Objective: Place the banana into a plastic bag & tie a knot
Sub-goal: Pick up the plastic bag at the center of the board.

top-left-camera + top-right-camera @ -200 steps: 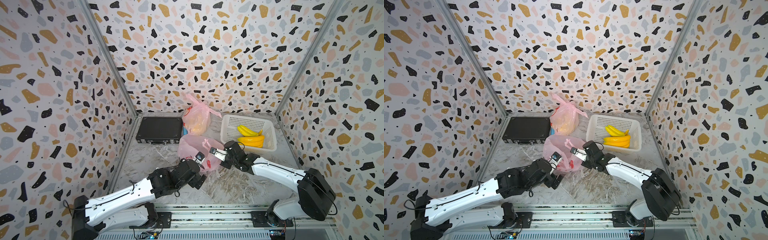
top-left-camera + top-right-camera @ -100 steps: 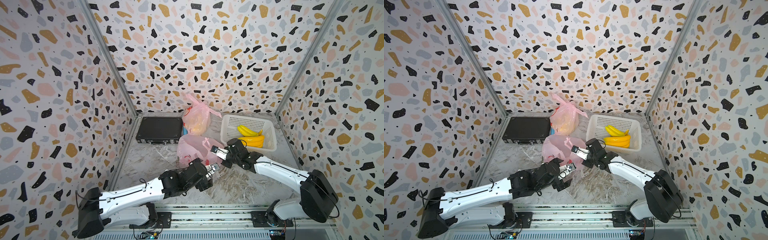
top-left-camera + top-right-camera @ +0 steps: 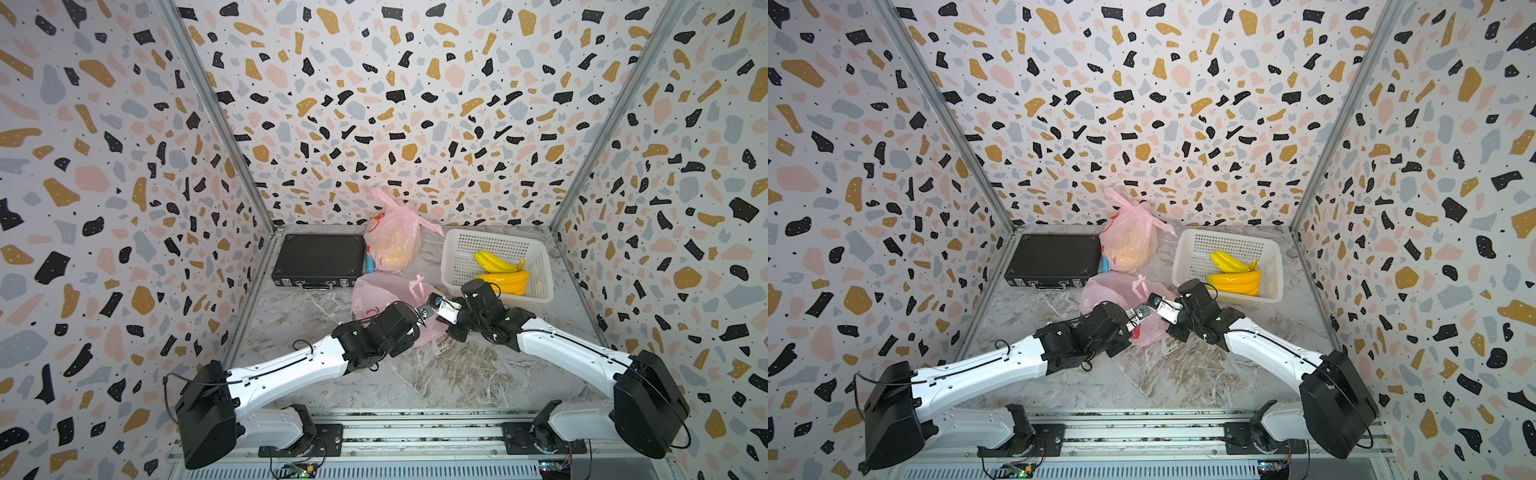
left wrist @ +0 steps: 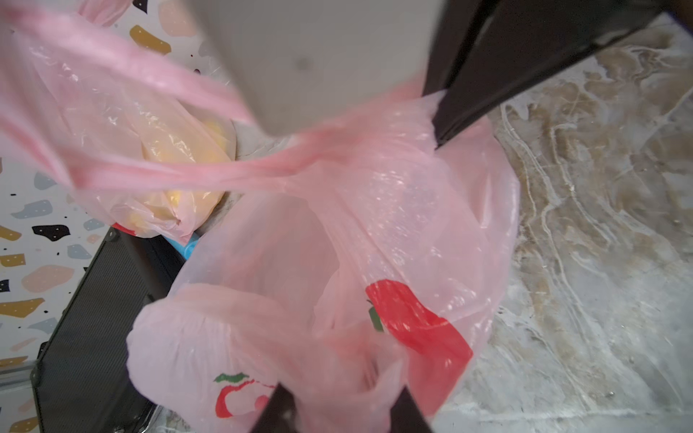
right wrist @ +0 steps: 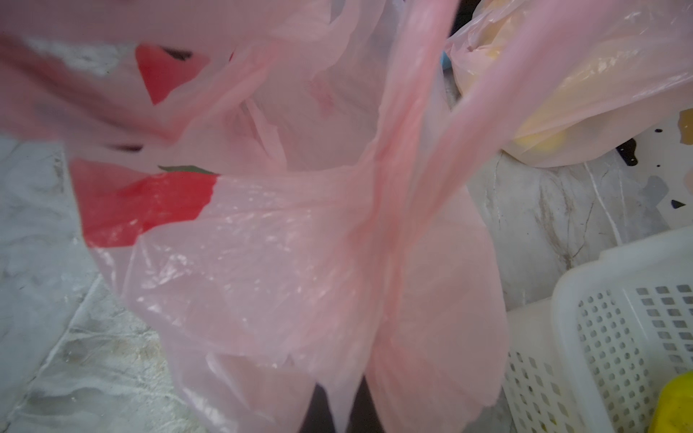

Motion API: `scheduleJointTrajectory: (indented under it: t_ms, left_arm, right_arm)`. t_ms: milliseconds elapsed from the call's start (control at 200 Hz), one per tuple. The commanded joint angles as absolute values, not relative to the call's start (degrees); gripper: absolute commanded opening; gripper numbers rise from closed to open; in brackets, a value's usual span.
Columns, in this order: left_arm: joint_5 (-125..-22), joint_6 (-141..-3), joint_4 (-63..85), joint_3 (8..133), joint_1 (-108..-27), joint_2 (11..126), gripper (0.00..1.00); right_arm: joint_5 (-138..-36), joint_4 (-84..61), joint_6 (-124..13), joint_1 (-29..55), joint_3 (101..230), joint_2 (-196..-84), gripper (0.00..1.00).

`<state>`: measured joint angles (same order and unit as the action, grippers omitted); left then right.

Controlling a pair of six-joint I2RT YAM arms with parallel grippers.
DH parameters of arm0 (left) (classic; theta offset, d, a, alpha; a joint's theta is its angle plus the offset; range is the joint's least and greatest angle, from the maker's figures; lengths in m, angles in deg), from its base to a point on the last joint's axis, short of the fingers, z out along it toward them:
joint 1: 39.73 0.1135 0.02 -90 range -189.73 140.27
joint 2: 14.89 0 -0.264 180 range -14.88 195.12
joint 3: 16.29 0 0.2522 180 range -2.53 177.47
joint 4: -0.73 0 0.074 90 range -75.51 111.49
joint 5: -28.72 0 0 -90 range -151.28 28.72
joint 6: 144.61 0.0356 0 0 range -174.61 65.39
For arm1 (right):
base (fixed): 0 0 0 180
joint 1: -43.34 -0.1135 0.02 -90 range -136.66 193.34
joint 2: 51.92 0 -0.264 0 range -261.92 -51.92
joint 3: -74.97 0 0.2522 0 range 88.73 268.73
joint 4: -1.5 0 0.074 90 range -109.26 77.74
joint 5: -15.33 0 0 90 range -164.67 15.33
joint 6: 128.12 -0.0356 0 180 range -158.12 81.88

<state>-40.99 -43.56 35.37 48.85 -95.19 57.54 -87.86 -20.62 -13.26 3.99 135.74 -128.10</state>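
plastic bag (image 3: 374, 293) translucent pink, red-and-green print; tied bag (image 3: 392, 245) same pink, yellow showing through; bananas (image 3: 500, 270) yellow; basket (image 3: 457, 259) white, perforated grid; case (image 3: 318, 257) black; tabletop (image 3: 457, 374) grey-brown marble veining; walls (image 3: 395, 104) white terrazzo: black, ochre, pink, grey chips

Top views high in front, looking down, both wrist cameras close on pink bag (image 4: 375, 225)
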Motion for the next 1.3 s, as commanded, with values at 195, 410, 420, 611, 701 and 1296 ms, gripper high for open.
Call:
scheduleJointTrajectory:
  t_ms: [195, 410, 420, 611, 701, 1296]
  left_arm:
    - [-35.17, -61.63, 37.42, 56.62, -83.19, 53.07, 0.0]
    - [-45.8, -79.4, 40.93, 61.07, -71.31, 47.47, 0.0]
    - [-46.14, -79.99, 41.16, 61.16, -71.0, 47.37, 0.0]
    - [-50.18, -83.7, 40.87, 58.1, -69.55, 45.11, 0.0]
    - [-54.03, -85.43, 38.6, 55.27, -69.13, 43.96, 0.0]
    - [-68.23, -91.68, 36.49, 52.93, -68.82, 41.03, 0.0]
  right_arm:
    - [-87.89, -17.13, -18.72, 4.05, 131.66, -124.7, 0.0]
    - [-85.45, -15.12, -20.54, 4.05, 127.58, -122.41, 0.0]
    - [-85.27, -15.08, -20.72, 4.05, 127.34, -122.23, 0.0]
    - [-85.01, -11.99, -25.48, 4.05, 124.38, -118.8, 0.26]
    - [-83.92, -11.26, -32.67, 4.05, 124.34, -116.79, 0.46]
    - [-81.69, -17.31, -60.73, -0.11, 129.94, -109.26, 0.66]
